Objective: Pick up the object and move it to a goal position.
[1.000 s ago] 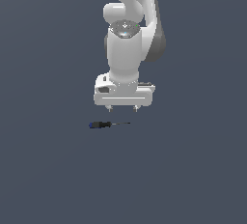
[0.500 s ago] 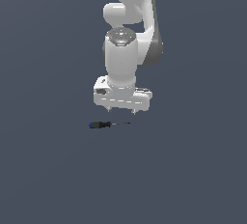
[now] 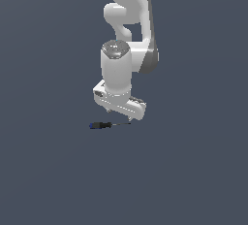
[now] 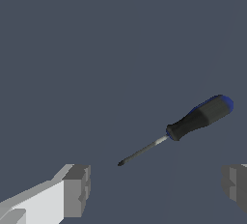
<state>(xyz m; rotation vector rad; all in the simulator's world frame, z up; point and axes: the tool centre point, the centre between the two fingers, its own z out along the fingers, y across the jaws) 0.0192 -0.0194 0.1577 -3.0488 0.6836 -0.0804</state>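
Dark floor bears the screwdriver (image 3: 103, 125); gripper (image 3: 120, 118) spread apart, seemingly just above.

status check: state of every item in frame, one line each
screwdriver: lying flat on the surface, not gripped, nothing touching it; blue-banded handle end points toward the exterior view's left.
gripper: open, fingers spread wide, empty, above the surface near the shaft tip, not in contact with the screwdriver.
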